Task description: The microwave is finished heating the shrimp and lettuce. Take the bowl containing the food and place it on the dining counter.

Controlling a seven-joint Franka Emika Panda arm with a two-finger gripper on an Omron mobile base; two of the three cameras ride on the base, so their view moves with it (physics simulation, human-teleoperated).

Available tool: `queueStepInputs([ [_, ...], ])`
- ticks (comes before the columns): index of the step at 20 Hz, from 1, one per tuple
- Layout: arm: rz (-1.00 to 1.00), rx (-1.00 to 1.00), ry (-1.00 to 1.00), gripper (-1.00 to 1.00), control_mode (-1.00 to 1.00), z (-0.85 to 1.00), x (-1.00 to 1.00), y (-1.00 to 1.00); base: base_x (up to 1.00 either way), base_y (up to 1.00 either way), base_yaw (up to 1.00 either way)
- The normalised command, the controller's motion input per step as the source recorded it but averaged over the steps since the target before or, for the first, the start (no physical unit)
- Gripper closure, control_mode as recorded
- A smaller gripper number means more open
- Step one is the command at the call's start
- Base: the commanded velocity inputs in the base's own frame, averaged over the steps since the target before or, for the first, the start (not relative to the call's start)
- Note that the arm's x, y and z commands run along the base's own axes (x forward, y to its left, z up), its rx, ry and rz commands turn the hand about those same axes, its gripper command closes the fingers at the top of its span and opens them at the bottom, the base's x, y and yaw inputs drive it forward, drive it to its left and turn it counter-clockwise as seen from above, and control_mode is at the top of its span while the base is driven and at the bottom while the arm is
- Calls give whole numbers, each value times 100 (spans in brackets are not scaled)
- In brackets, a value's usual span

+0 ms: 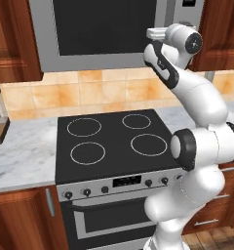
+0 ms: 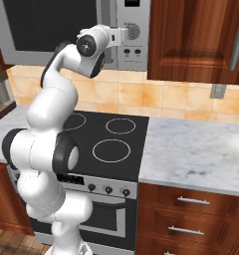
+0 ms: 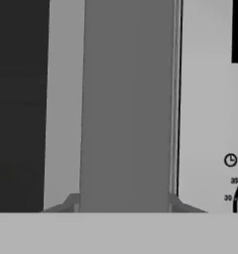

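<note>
The white Franka Panda arm with dark joints (image 1: 197, 146) rises from its base, bends at a raised elbow, and reaches up and forward. Its wrist is turned level, holding the two-finger gripper (image 2: 125, 34) out horizontally at head height. The jaws are open wide.

On the microwave (image 3: 205, 99) panel, right of the claw, you can read "35" and "30" beside a clock sign.
</note>
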Motion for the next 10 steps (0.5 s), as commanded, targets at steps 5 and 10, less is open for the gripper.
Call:
queueStepInputs([
  [5,0,0,-1,100,-100,13,-74,0,0,0,0],
  [10,0,0,0,100,-100,59,-100,11,0,0,0],
])
